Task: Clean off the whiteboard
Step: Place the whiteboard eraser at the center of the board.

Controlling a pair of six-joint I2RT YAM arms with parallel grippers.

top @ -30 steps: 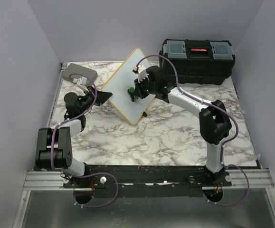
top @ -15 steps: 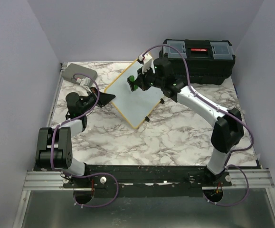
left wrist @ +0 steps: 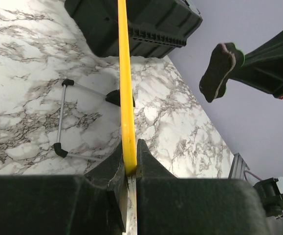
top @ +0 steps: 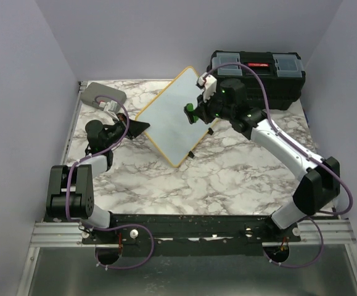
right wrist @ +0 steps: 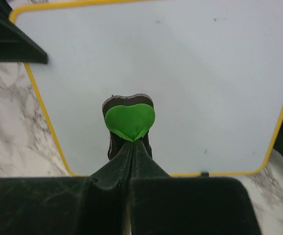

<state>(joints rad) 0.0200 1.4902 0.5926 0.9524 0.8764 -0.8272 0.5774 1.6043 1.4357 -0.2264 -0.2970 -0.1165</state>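
Pinching the frame near a corner, the left gripper (left wrist: pixel 130 161) has its jaws clenched on the small white rectangular whiteboard (top: pixel 173 117) with its thin yellow-wood rim, propping it tilted on the marble worktop (top: pixel 227 176) beside the black plastic toolbox (top: pixel 256 77). Over to the right gripper (right wrist: pixel 131 143): jaws clamped tight on a green heart-shaped eraser (right wrist: pixel 130 120), facing the white surface but not touching it. The board looks light, stiff and slick, and likely to pivot under a wipe, so that hold by the frame is the sensible one. Only faint specks show.
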